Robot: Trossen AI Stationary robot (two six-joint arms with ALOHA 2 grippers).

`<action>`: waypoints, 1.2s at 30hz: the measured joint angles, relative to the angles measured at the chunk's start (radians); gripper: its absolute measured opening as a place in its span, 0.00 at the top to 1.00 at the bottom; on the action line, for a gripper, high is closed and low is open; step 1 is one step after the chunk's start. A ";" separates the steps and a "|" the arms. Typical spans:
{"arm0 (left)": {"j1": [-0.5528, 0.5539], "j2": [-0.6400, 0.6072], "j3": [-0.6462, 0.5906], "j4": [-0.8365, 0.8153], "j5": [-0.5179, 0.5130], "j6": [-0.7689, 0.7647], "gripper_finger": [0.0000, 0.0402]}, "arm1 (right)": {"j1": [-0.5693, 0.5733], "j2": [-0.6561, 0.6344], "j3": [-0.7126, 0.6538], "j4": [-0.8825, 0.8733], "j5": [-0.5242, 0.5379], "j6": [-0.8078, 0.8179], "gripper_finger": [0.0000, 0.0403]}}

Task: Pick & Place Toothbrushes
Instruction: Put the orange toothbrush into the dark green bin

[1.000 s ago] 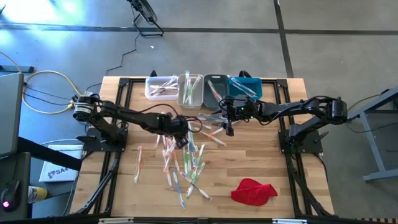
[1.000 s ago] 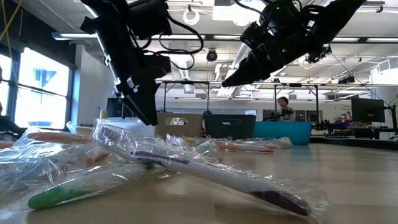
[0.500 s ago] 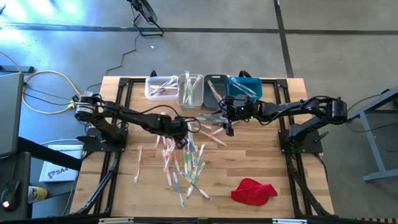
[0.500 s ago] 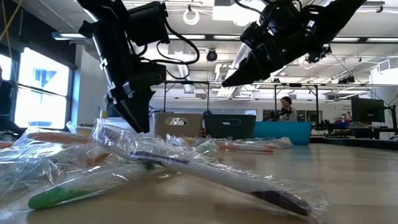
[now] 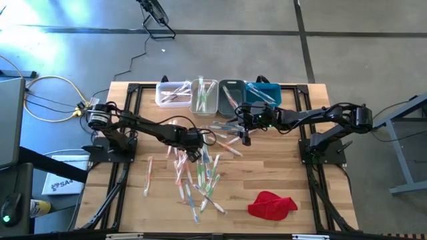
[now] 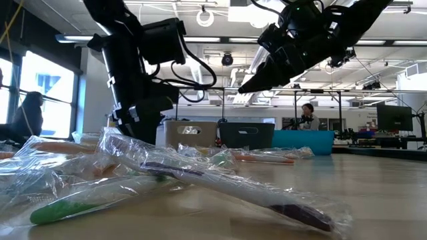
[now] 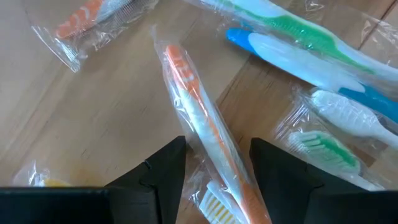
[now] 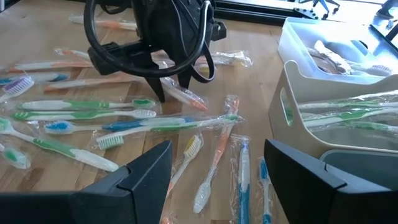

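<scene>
From above, the toothbrushes [image 5: 197, 175] lie scattered on the wooden table [image 5: 293, 167] in front of the row of bins [image 5: 217, 95]. The left gripper [image 5: 193, 152] is down among them; the right gripper [image 5: 245, 133] hangs nearer the bins.

At table height, wrapped toothbrushes fill the foreground.

In the left wrist view, parted fingers [image 7: 155, 180] straddle an orange toothbrush [image 7: 208, 134].

In the right wrist view, the right fingers [image 8: 146, 177] are spread, empty.

Beyond the open right end effector [image 8: 214, 180], wrapped toothbrushes [image 8: 124, 124] litter the counter [image 8: 37, 31]; left end effector [image 8: 171, 92] stands farther off.
</scene>
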 joint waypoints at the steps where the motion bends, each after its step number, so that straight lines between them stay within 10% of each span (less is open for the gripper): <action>1: 0.000 -0.002 -0.001 0.000 0.000 0.001 0.55 | 0.000 0.000 0.000 0.000 0.000 0.000 0.39; 36: 0.001 -0.002 -0.003 0.056 -0.011 0.002 0.80 | 0.000 0.000 0.000 0.000 0.001 0.000 0.39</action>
